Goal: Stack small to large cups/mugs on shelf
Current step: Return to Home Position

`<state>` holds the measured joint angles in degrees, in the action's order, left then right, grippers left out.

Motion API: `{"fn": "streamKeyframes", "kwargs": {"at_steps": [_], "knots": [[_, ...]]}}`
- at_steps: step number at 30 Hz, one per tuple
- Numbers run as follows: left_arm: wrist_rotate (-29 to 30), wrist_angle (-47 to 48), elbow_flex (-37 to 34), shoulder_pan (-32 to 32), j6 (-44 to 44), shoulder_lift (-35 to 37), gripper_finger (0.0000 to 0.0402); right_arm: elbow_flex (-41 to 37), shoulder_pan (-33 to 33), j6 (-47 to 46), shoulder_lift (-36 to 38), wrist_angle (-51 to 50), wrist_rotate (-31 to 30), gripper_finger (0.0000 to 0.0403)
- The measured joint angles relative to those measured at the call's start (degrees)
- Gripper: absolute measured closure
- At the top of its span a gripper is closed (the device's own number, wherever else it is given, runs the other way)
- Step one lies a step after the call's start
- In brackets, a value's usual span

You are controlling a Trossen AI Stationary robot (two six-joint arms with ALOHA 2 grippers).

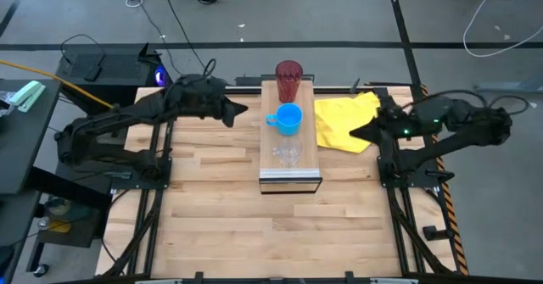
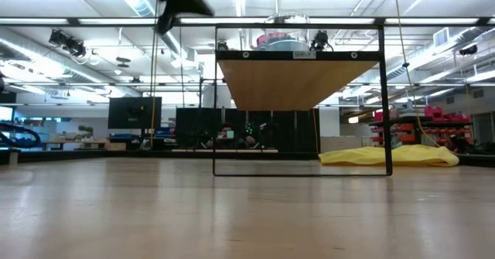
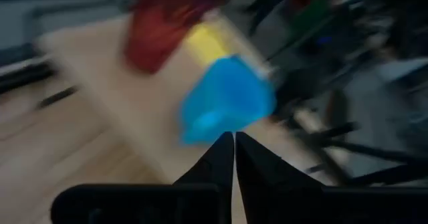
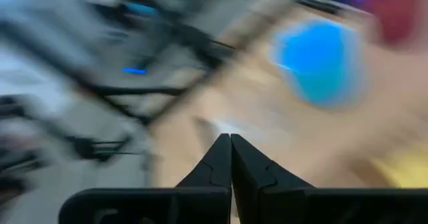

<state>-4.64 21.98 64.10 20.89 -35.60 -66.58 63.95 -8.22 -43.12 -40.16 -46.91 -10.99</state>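
Three cups stand in a row along the raised light-wood shelf [image 1: 290, 174]: the dark red tumbler [image 1: 288, 80] at its far end, the bright blue mug [image 1: 288, 119] in the middle with its handle toward the table's left, the clear glass cup [image 1: 288, 153] toward the near end. My left gripper [image 1: 246, 109] hangs shut in the air left of the shelf, pointing at the blue mug [image 3: 227, 100]. My right gripper [image 1: 353, 132] is shut, above the yellow cloth on the shelf's right, also facing the mug [image 4: 321, 60].
A crumpled yellow cloth [image 1: 344, 121] lies on the table right of the shelf, under my right gripper. The shelf's dark metal frame [image 2: 302, 104] stands mid-table. Bare wooden table [image 1: 212, 225] stretches in front of the shelf. Black frames flank the left and right table edges.
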Motion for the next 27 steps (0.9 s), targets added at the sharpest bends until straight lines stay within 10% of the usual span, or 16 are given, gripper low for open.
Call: {"fn": "streamKeyframes", "kwargs": {"at_steps": [7,27], "knots": [[0.34,-17.74,0.35,-6.41,1.78,3.04,0.0385,1.92,-7.15,9.86,0.92,21.22,5.45,0.0390],[-6.25,-11.95,3.82,-10.22,6.18,11.16,0.0372,23.23,-8.70,10.01,1.91,9.45,10.84,0.0385]]}}
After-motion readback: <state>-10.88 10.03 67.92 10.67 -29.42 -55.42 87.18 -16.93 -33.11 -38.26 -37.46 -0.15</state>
